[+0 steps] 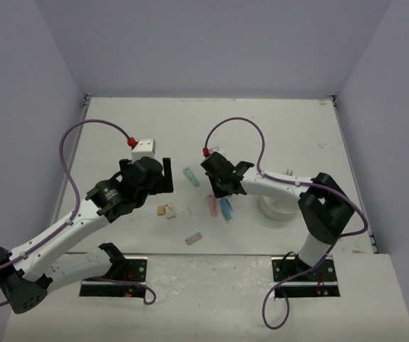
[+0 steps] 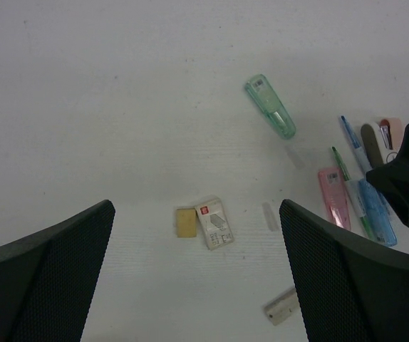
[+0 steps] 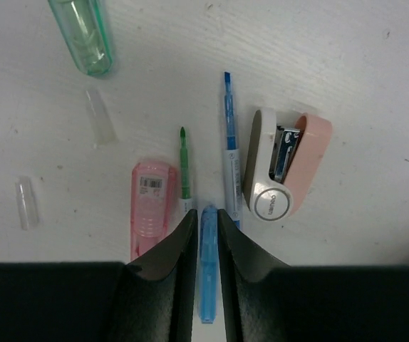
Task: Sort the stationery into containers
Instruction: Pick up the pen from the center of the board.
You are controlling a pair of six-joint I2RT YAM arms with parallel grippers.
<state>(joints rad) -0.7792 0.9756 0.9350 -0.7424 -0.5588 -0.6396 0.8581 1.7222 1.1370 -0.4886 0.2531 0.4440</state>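
The right gripper (image 3: 206, 214) stands narrow, its two black fingers nearly closed above a translucent blue piece (image 3: 209, 271) at the bottom centre of the right wrist view. Whether the piece is off the table cannot be told. The piece is finger-sized with a rounded tip. A pink piece (image 3: 151, 203) with a barcode label lies just left of it, and a thin green pen (image 3: 184, 167) lies between the two. A blue pen (image 3: 230, 149) lies just right of it, touching a pink-and-white stapler (image 3: 283, 167).

A green piece (image 3: 83, 35) sits at the upper left, with two clear caps (image 3: 99, 117) below it. The left gripper (image 2: 196, 210) hangs wide over a tan block (image 2: 185, 221) and a small white box (image 2: 215, 222).

In the overhead view the white organizer (image 1: 272, 208) sits right of centre, mostly under the right arm. The cluster lies mid-table (image 1: 297, 135), well apart from the walled far and side edges.
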